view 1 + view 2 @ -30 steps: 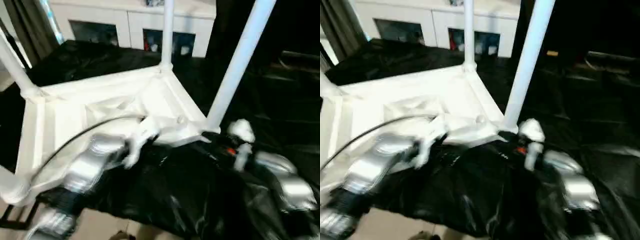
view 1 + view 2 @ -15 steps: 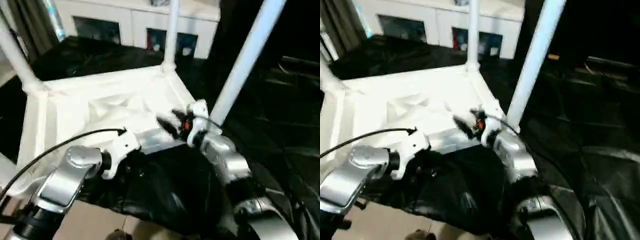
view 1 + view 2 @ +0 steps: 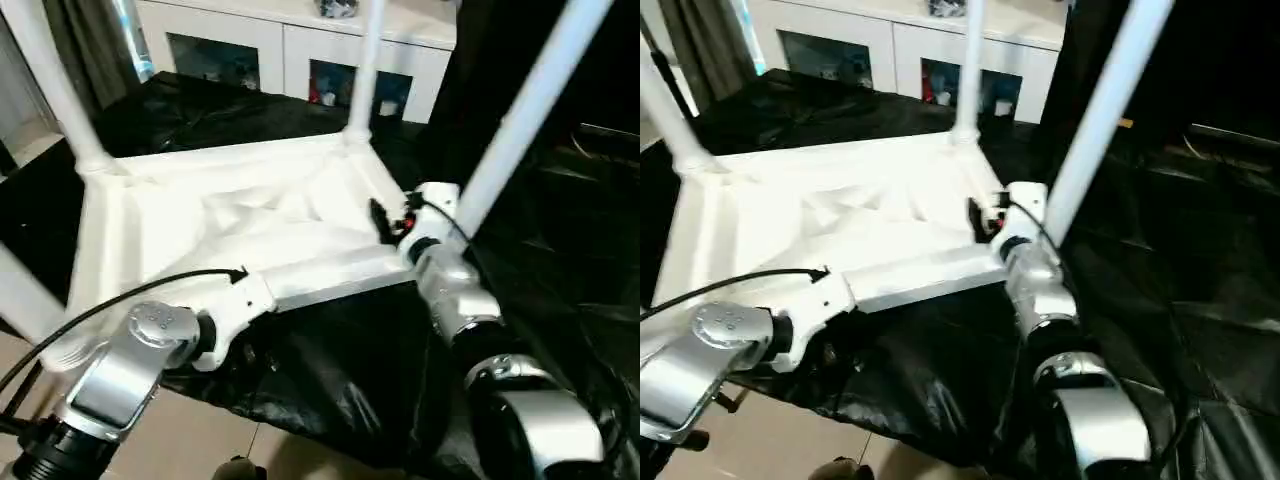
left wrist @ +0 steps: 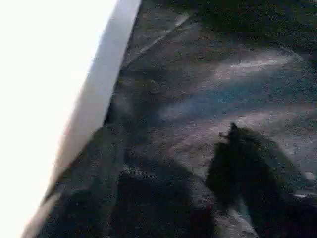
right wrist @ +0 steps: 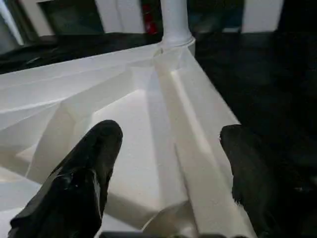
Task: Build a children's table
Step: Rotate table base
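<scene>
Black sheeting covers the surface (image 3: 560, 260) where the tabletop (image 3: 250, 225) lies underside up, legs (image 3: 530, 110) standing from its corner sockets. Right gripper (image 5: 171, 148), jaws spread, straddles the tabletop's rim, likely to steady it; left gripper's state I cannot tell

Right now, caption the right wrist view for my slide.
Open right gripper straddling the rim of the upturned tabletop, one leg standing in its far corner.

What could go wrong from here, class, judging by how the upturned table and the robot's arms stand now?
1. The right gripper has open jaws astride the tabletop rim; a push might slide it.
2. The near left corner reaches the black sheet's edge; it could tip.
3. Arms may knock the near leg.
</scene>
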